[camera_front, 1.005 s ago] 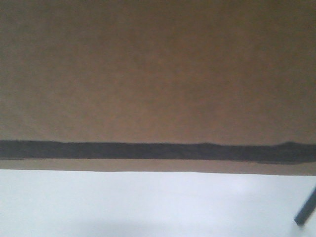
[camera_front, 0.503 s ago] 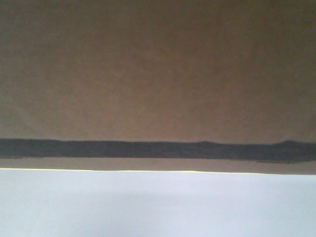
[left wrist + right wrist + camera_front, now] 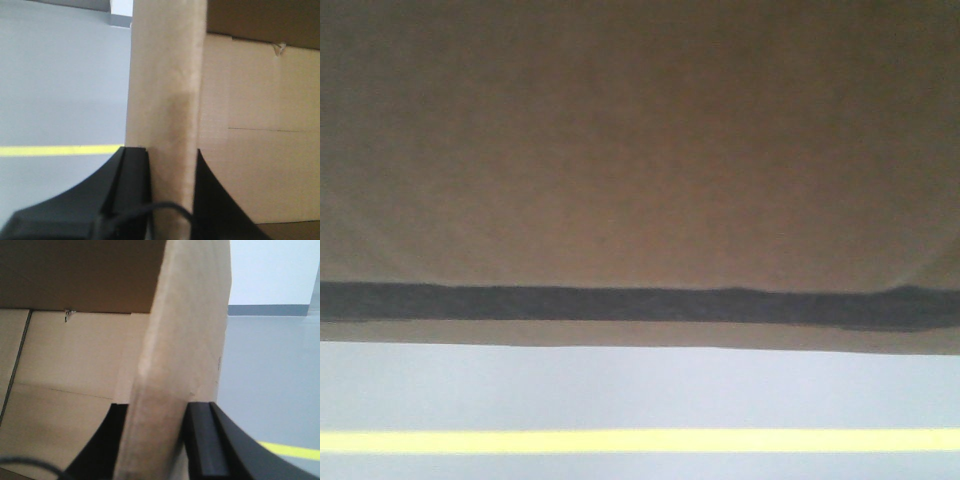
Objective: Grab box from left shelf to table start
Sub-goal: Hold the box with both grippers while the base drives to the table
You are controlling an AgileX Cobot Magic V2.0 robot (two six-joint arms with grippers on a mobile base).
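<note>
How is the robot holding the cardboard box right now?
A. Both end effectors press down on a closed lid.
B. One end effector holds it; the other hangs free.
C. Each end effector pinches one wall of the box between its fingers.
C: the left end effector has a dark finger on either side of a wall of the box, and the right end effector does too.

No lettering, label, brand or number can be read in any view. The large brown corrugated cardboard box [image 3: 640, 150] shows only a plain black printed band [image 3: 640, 303] in the front view. The grey floor [image 3: 640, 385] carries a plain yellow painted line [image 3: 640, 440].
</note>
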